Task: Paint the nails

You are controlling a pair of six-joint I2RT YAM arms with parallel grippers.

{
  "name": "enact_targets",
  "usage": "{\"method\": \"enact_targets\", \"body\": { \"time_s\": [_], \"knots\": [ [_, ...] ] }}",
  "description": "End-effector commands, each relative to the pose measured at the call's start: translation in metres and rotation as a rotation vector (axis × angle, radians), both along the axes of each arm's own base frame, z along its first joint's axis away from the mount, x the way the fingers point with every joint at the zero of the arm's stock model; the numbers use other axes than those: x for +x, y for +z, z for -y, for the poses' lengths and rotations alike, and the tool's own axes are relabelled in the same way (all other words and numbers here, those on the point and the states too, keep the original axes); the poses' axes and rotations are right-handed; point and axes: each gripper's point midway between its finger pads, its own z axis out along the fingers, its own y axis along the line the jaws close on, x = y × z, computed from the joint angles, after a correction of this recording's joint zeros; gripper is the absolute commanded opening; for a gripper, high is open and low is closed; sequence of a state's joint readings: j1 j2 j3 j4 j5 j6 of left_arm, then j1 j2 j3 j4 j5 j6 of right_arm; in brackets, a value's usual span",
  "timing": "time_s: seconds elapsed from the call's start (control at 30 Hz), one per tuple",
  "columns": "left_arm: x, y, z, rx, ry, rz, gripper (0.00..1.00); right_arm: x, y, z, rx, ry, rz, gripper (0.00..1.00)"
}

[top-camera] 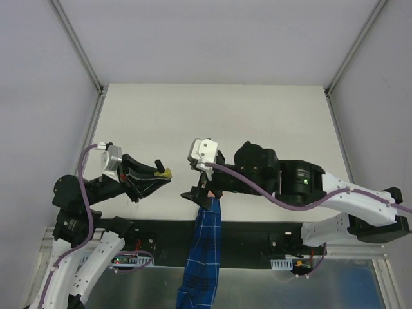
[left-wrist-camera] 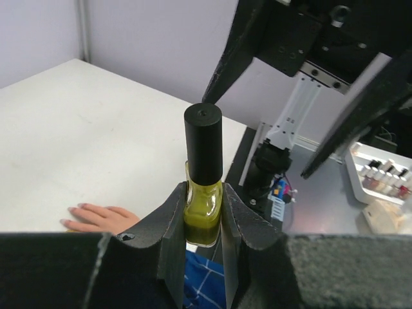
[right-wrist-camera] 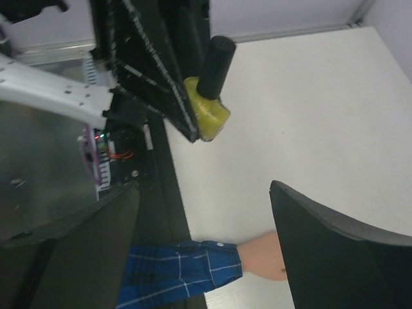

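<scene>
The polish bottle [left-wrist-camera: 203,209], yellow-green with a black cap [left-wrist-camera: 203,143], stands upright between the pads of my left gripper [left-wrist-camera: 204,196], which is shut on it above the table. In the top view this left gripper [top-camera: 159,174] holds the bottle [top-camera: 165,172] to the left of my right gripper [top-camera: 201,195]. The mannequin hand [left-wrist-camera: 102,217] lies flat on the table with pale pinkish nails [left-wrist-camera: 81,206] showing. My right gripper [right-wrist-camera: 206,193] hangs open over the wrist [right-wrist-camera: 262,256] and plaid sleeve [right-wrist-camera: 183,273]. Its right finger [right-wrist-camera: 341,251] hides the nails there.
The blue plaid sleeve [top-camera: 203,251] runs off the table's near edge over the black base rail [top-camera: 257,228]. A white rack of small polish bottles [left-wrist-camera: 381,172] sits off the table to the right. White table surface [top-camera: 212,122] stretches behind both grippers.
</scene>
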State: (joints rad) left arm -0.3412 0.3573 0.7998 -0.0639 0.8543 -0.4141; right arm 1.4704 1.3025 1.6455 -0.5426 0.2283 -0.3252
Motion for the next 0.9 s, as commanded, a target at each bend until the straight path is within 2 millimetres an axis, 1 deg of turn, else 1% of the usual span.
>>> {"method": "enact_targets", "body": {
  "time_s": [0.0, 0.03, 0.07, 0.1, 0.2, 0.23, 0.27, 0.33, 0.37, 0.43, 0.47, 0.5, 0.53, 0.57, 0.6, 0.63, 0.67, 0.7, 0.8, 0.87],
  "knots": [
    [-0.037, 0.03, 0.004, -0.027, -0.171, 0.038, 0.0, -0.041, 0.02, 0.016, 0.076, 0.402, -0.041, 0.83],
    [-0.042, 0.032, 0.005, -0.025, -0.194, 0.045, 0.0, -0.043, 0.027, 0.018, 0.109, 0.43, -0.066, 0.81],
    [-0.047, 0.033, 0.004, -0.022, -0.215, 0.053, 0.0, -0.043, 0.035, 0.015, 0.156, 0.46, -0.069, 0.78],
    [-0.054, 0.032, 0.005, -0.016, -0.247, 0.054, 0.0, -0.043, 0.042, 0.016, 0.184, 0.505, -0.08, 0.71],
    [-0.065, 0.034, 0.003, -0.014, -0.279, 0.085, 0.0, -0.041, 0.058, 0.007, 0.234, 0.547, -0.079, 0.64],
    [-0.066, 0.034, 0.002, -0.013, -0.283, 0.086, 0.0, -0.041, 0.063, 0.003, 0.248, 0.562, -0.079, 0.64],
    [-0.068, 0.036, 0.002, -0.015, -0.285, 0.095, 0.0, -0.041, 0.063, -0.003, 0.249, 0.575, -0.11, 0.64],
    [-0.069, 0.036, 0.002, -0.018, -0.284, 0.102, 0.0, -0.044, 0.075, -0.008, 0.282, 0.629, -0.121, 0.64],
    [-0.068, 0.036, 0.002, -0.018, -0.284, 0.1, 0.0, -0.043, 0.071, -0.016, 0.275, 0.638, -0.154, 0.64],
    [-0.068, 0.036, 0.002, -0.018, -0.287, 0.106, 0.0, -0.048, 0.082, -0.019, 0.298, 0.682, -0.165, 0.64],
    [-0.067, 0.036, 0.002, -0.018, -0.287, 0.104, 0.0, -0.049, 0.083, -0.022, 0.305, 0.699, -0.176, 0.65],
    [-0.067, 0.037, 0.002, -0.019, -0.287, 0.104, 0.0, -0.051, 0.081, -0.027, 0.302, 0.718, -0.211, 0.65],
    [-0.067, 0.036, 0.003, -0.019, -0.289, 0.105, 0.0, -0.051, 0.085, -0.029, 0.316, 0.726, -0.207, 0.65],
    [-0.067, 0.036, 0.003, -0.018, -0.292, 0.103, 0.0, -0.052, 0.085, -0.031, 0.317, 0.734, -0.217, 0.65],
    [-0.067, 0.037, 0.003, -0.019, -0.294, 0.105, 0.0, -0.05, 0.081, -0.036, 0.308, 0.736, -0.239, 0.64],
    [-0.068, 0.037, 0.002, -0.02, -0.295, 0.113, 0.0, -0.05, 0.085, -0.037, 0.319, 0.741, -0.234, 0.63],
    [-0.069, 0.037, 0.002, -0.02, -0.297, 0.113, 0.0, -0.05, 0.084, -0.039, 0.317, 0.746, -0.242, 0.61],
    [-0.069, 0.038, 0.002, -0.021, -0.296, 0.114, 0.0, -0.052, 0.084, -0.04, 0.314, 0.763, -0.251, 0.56],
    [-0.07, 0.038, 0.002, -0.023, -0.298, 0.116, 0.0, -0.055, 0.085, -0.043, 0.322, 0.789, -0.266, 0.49],
    [-0.071, 0.038, 0.002, -0.024, -0.298, 0.119, 0.0, -0.055, 0.082, -0.045, 0.317, 0.797, -0.274, 0.45]
  ]
}}
